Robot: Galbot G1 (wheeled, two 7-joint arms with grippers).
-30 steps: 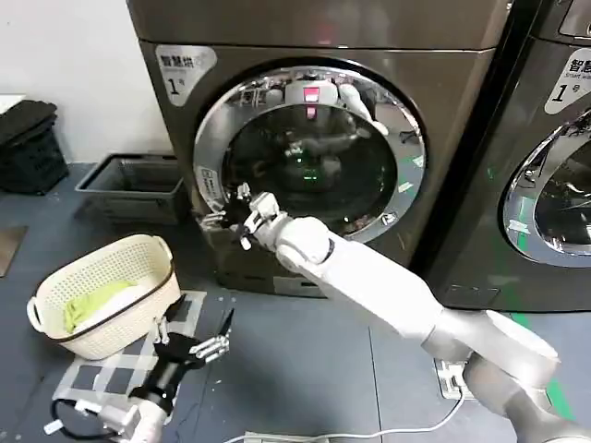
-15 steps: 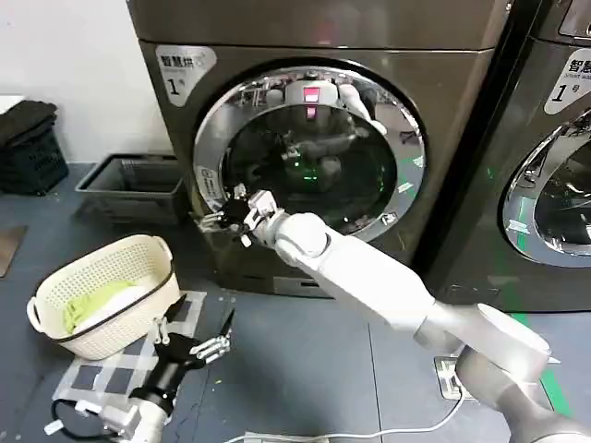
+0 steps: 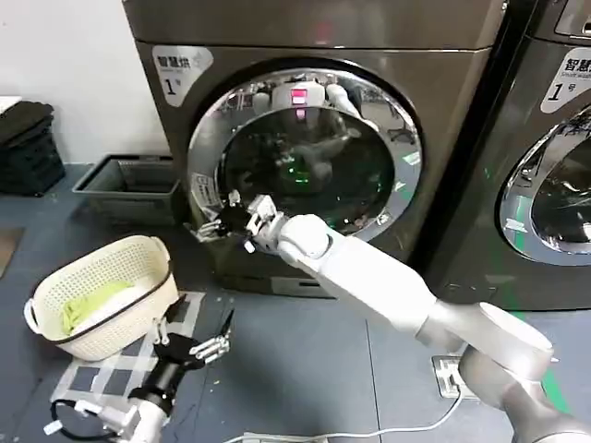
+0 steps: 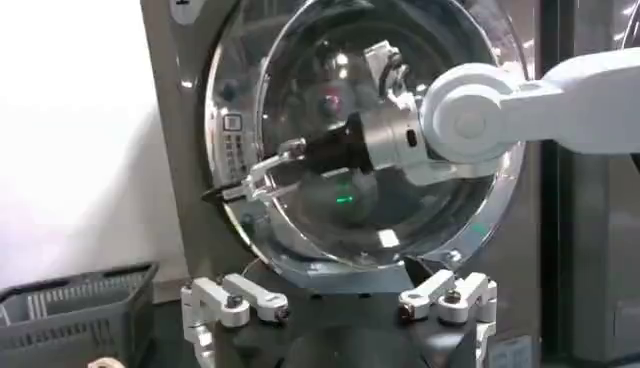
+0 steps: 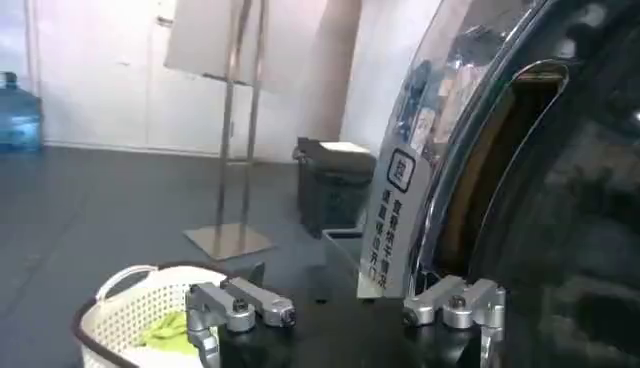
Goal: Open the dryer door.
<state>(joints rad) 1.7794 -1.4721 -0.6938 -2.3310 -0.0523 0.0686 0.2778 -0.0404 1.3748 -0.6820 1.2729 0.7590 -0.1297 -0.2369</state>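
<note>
- Head view: the door (image 3: 305, 152) fills the upper centre of the frame, its chrome ring around dark glass on the bronze-grey dryer (image 3: 443, 111).
- The right arm (image 3: 388, 286) reaches from the lower right up to the door's lower-left rim, where the right pincer (image 3: 224, 219) sits at the ring's edge, left of centre.
- Its fingers are spread a little, one at the rim; whether they grip the rim I cannot tell.
- The door's left edge looks to stand slightly off the dryer front.
- The left pincer (image 3: 189, 343) hangs low at the bottom left, fingers apart and holding nothing, over a checked mat (image 3: 111, 374) on the floor.
- A basket (image 3: 102, 295) with green cloth (image 3: 92, 303) stands at the left, and a grey tray (image 3: 129, 180) lies behind it by the wall.
- A second machine (image 3: 554, 157) stands at the right edge.
- Left wrist view: the left pincer (image 4: 340, 300) is at the bottom, wide open and empty; the door (image 4: 400, 200) is well ahead in the centre.
- The right pincer (image 4: 255, 185) touches the door's left rim at mid-height, fingers a little apart.
- Right wrist view: the right pincer (image 5: 345, 305) is at the bottom centre, open, with one finger just by the chrome ring.
- The door (image 5: 560, 200) takes the right side, and a white sticker (image 5: 395, 225) sits on its rim.
- The basket (image 5: 140, 305) is at the lower left.
</note>
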